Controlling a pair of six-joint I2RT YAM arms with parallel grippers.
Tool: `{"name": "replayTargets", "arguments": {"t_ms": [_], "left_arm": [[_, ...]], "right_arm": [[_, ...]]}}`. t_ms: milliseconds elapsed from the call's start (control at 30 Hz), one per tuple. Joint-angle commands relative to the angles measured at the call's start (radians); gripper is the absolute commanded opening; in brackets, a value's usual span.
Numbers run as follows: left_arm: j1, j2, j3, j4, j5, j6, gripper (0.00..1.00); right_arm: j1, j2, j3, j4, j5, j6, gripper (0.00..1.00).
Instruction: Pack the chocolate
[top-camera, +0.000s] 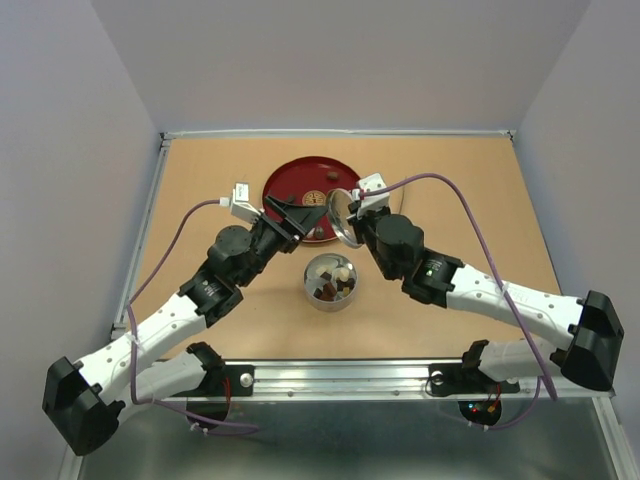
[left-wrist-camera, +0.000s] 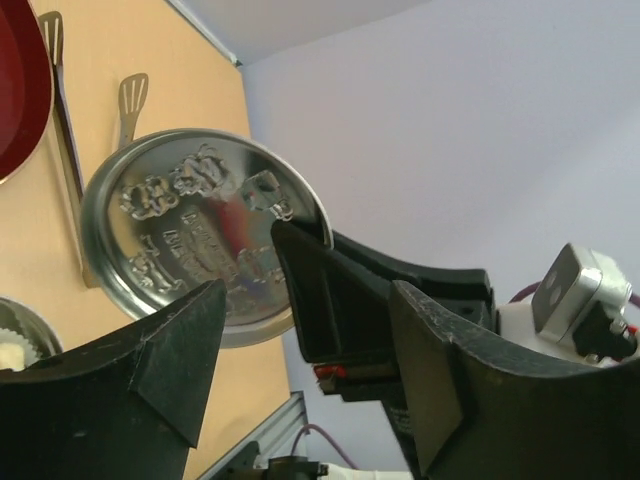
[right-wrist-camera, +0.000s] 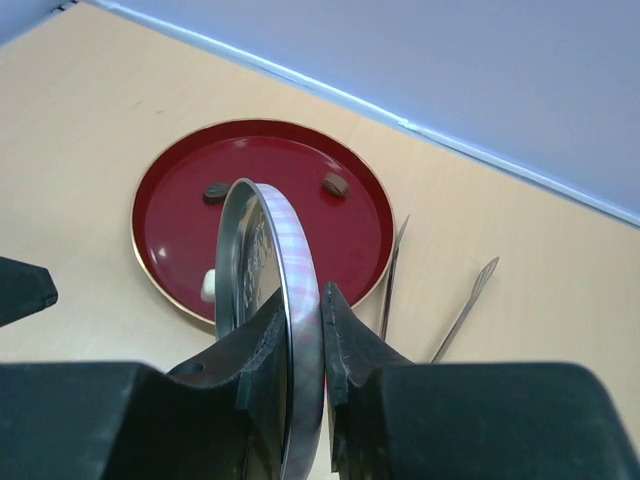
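The chocolate shows as a few small pieces on the red plate (top-camera: 290, 182): dark brown ones (right-wrist-camera: 335, 184) (right-wrist-camera: 216, 190) and a cream-white one (right-wrist-camera: 208, 285) partly behind the lid. Several more pieces fill the open round tin (top-camera: 331, 281) in front of the plate. My right gripper (right-wrist-camera: 322, 300) is shut on the rim of the silver tin lid (right-wrist-camera: 285, 270) and holds it on edge above the plate's near side (top-camera: 345, 218). My left gripper (top-camera: 296, 215) is open and empty, just left of the lid (left-wrist-camera: 205, 235), jaws wide apart (left-wrist-camera: 300, 390).
Long metal tongs (right-wrist-camera: 395, 265) lie on the table right of the plate and also show in the left wrist view (left-wrist-camera: 68, 150). The tin's edge with a white paper cup (left-wrist-camera: 12, 350) sits at lower left. A raised metal rail borders the table.
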Motion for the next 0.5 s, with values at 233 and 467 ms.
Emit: {"name": "replayTargets", "arguments": {"t_ms": [233,467], "left_arm": [[0.077,-0.062,-0.171,0.185,0.206,0.368,0.82],[0.081,-0.125,-0.183,0.223,0.214,0.470,0.81]], "right_arm": [[-0.001,-0.055,0.256,-0.174,-0.112,0.108,0.20],[-0.001,-0.066,0.354,-0.260,-0.218,0.190,0.19]]}}
